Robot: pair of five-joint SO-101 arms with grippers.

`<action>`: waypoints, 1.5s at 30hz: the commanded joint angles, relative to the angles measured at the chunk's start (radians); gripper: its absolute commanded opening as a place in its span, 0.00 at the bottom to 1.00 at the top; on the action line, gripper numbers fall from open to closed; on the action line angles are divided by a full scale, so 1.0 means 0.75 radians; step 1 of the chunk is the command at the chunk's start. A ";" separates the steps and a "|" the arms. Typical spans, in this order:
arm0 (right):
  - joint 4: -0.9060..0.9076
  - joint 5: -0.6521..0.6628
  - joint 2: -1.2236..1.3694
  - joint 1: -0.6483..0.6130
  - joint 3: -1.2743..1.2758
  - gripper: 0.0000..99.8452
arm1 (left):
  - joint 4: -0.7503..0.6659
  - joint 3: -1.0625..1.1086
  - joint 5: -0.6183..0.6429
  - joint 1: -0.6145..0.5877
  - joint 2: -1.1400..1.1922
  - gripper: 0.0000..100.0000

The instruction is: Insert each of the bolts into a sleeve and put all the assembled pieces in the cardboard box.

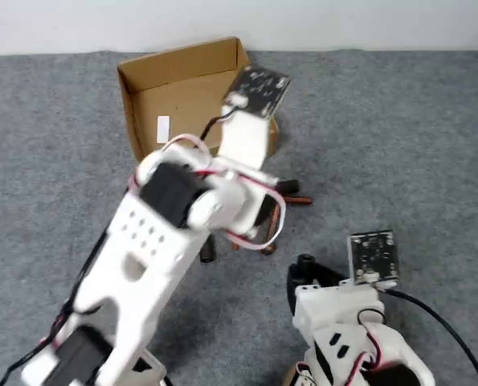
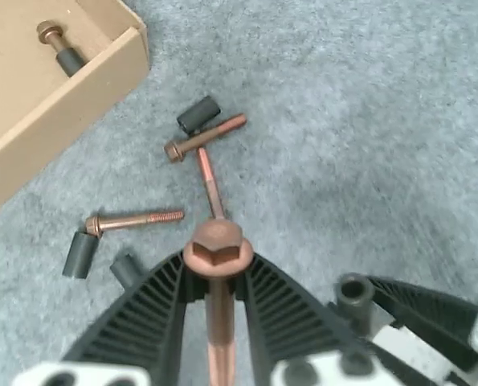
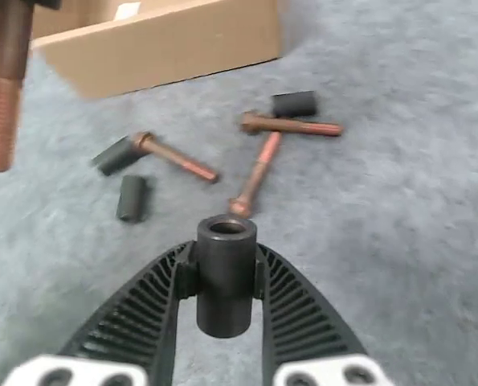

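A copper hex-head bolt [image 2: 217, 245] is clamped in the left gripper [image 2: 217, 272], head up. A black sleeve [image 3: 225, 281] stands upright in the right gripper [image 3: 225, 265]. Just beyond both, three loose bolts [image 2: 134, 219] and three loose sleeves [image 2: 198, 115] lie scattered flat. Farther off, the open cardboard box [image 2: 70, 100] holds what looks like one assembled piece [image 2: 59, 47].
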 commanded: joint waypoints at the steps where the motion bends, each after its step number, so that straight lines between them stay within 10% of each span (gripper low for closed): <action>1: -0.028 -0.010 -0.009 -0.097 -0.004 0.01 | -0.117 0.146 0.008 0.004 -0.256 0.00; 25: -0.150 -0.010 -0.007 -0.602 0.037 0.01 | -0.929 1.425 0.014 -0.131 -1.457 0.00; 45: -0.470 0.188 -0.007 -0.611 0.098 0.01 | -1.156 1.611 0.063 0.004 -1.577 0.01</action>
